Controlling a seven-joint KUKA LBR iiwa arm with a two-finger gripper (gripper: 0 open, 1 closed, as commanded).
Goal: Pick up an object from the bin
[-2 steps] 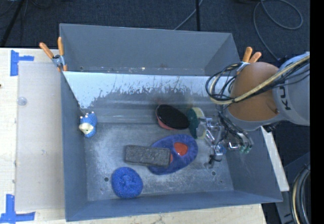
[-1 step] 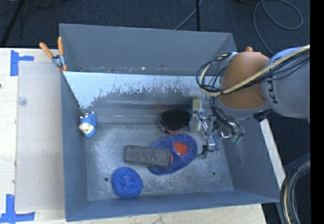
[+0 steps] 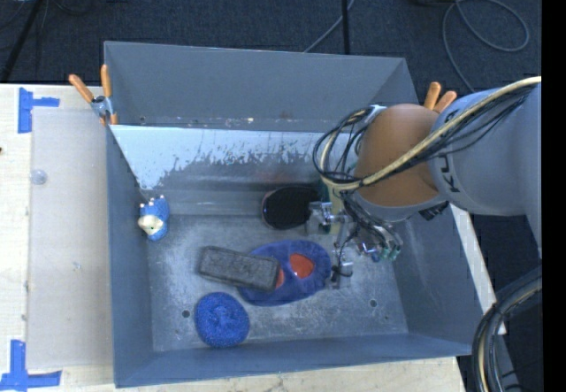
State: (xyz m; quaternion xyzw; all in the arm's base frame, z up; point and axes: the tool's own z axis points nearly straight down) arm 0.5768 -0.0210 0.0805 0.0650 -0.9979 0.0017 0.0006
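Camera view: end effector, opening cannot be told, at right rim of blue bowl-shaped piece, bin centre, orange lump inside. Probably light, pliable; grip the rim.

The gripper hangs at the right edge of a blue dish holding an orange piece; a grey block touches the dish's left, and a black disc lies behind.

Grey metal bin, its speckled floor bears a black oval disc near the back wall, small blue-and-white figure at left, grey block touching a blue dish (orange piece inside), round blue pad in front.
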